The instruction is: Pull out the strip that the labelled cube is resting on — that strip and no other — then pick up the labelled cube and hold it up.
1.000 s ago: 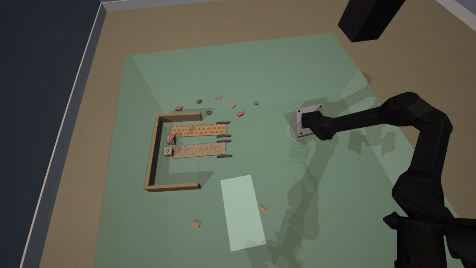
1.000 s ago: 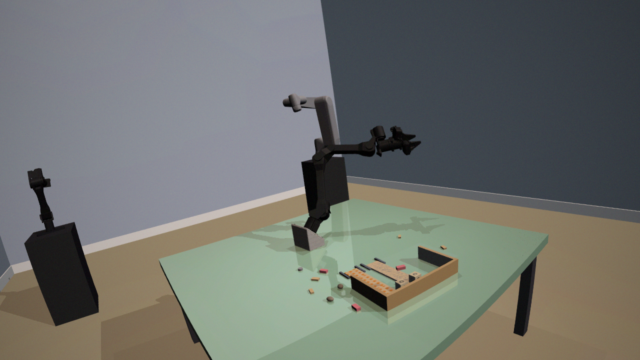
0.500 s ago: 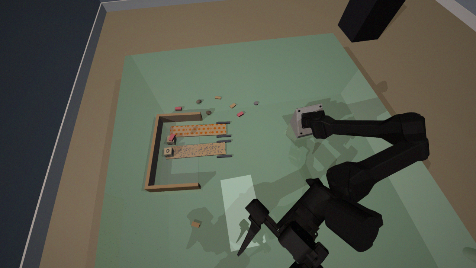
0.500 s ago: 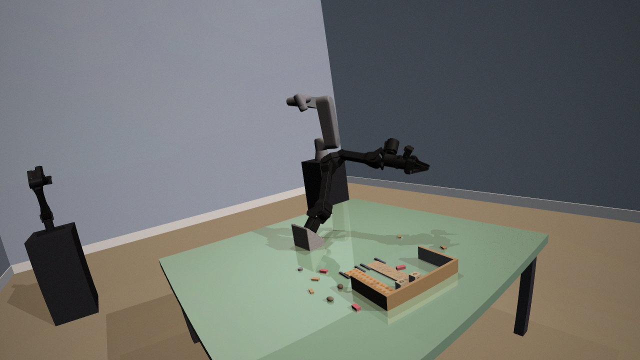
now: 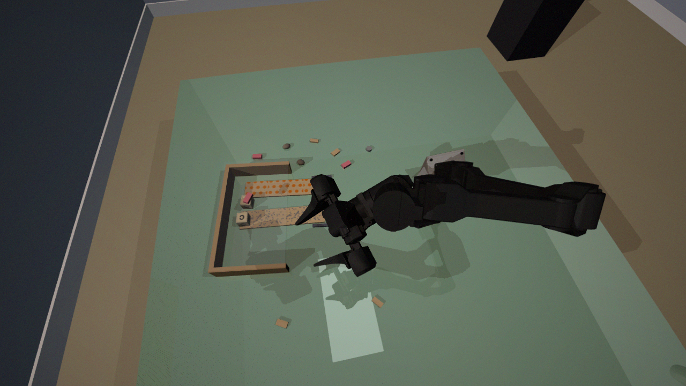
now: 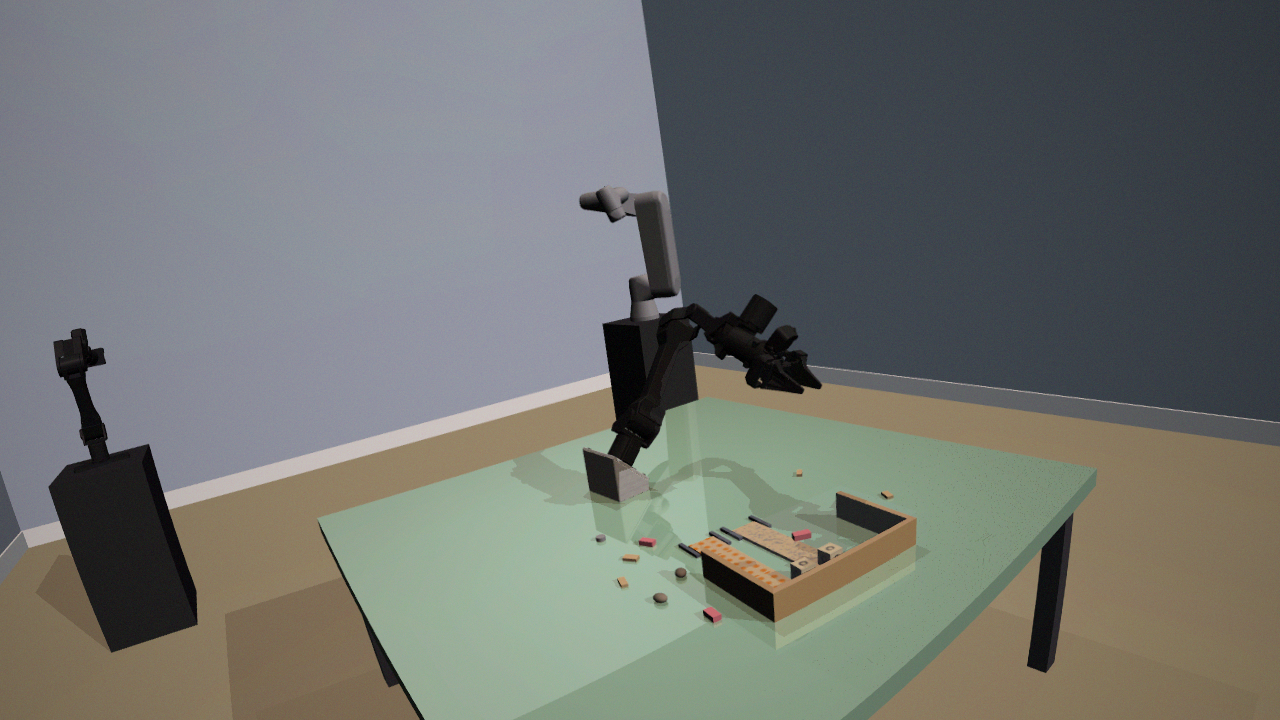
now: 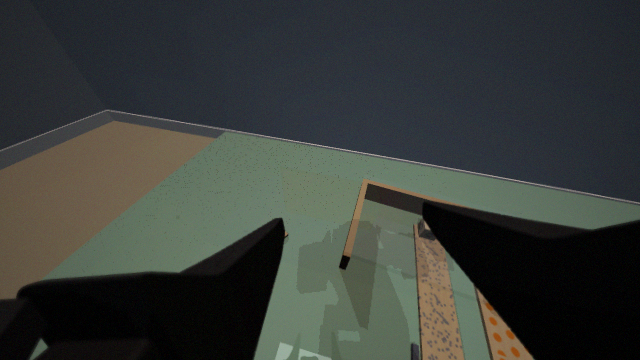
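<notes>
A pale cube with a dark round mark point(image 5: 242, 219) point(image 6: 829, 549) point(image 7: 426, 230) sits at the far end of the speckled strip point(image 5: 273, 218) point(image 6: 774, 540) point(image 7: 437, 305). A second cube point(image 5: 246, 204) point(image 6: 802, 565) stands close by, towards the orange-dotted strip point(image 5: 278, 187) point(image 6: 739, 563) point(image 7: 496, 325); a red block covers part of it in the top view. My gripper point(image 5: 305, 244) point(image 6: 810, 388) point(image 7: 352, 217) is open and empty, well above the table, on the strips' near side. In the top view my arm hides the strips' near ends.
A wooden three-sided frame point(image 5: 249, 269) point(image 6: 850, 569) point(image 7: 354, 230) surrounds the cubes, with a clear sheet seemingly over it. The red block point(image 5: 247, 197) point(image 6: 801, 535) seems to lie on that sheet. Dark rails point(image 6: 759, 520) flank the strips' near ends. Small blocks and pebbles lie outside the frame.
</notes>
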`<state>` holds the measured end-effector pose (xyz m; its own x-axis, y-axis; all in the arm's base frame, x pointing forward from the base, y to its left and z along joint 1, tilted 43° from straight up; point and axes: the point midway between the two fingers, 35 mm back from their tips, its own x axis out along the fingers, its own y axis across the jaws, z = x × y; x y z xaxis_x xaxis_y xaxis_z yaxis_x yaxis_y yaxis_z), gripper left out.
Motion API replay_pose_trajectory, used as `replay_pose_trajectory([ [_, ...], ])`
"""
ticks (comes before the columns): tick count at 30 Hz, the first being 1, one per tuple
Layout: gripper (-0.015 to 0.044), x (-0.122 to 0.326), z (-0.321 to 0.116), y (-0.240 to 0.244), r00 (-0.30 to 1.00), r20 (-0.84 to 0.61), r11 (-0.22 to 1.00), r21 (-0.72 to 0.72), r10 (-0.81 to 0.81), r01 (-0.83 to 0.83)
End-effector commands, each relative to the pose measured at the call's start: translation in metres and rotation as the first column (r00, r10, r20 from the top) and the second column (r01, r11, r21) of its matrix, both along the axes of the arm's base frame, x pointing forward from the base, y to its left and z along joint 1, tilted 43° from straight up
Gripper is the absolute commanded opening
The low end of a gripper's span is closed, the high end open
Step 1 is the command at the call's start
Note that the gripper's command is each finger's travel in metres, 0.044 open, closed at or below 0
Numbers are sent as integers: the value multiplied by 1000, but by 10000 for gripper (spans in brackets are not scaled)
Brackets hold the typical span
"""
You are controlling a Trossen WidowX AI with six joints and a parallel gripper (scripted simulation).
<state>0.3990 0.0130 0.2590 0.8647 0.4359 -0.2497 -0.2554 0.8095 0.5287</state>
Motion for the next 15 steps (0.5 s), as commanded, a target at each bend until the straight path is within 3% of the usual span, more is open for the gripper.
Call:
replay_pose_trajectory([
  [1,400,-15,-58,-42,993,-116,1000,8,-21,22],
  [9,400,-69,-143,-101,962,-267,990,114,-54,87],
  [15,400,-73,-148,-103,960,-273,988,124,-56,92],
])
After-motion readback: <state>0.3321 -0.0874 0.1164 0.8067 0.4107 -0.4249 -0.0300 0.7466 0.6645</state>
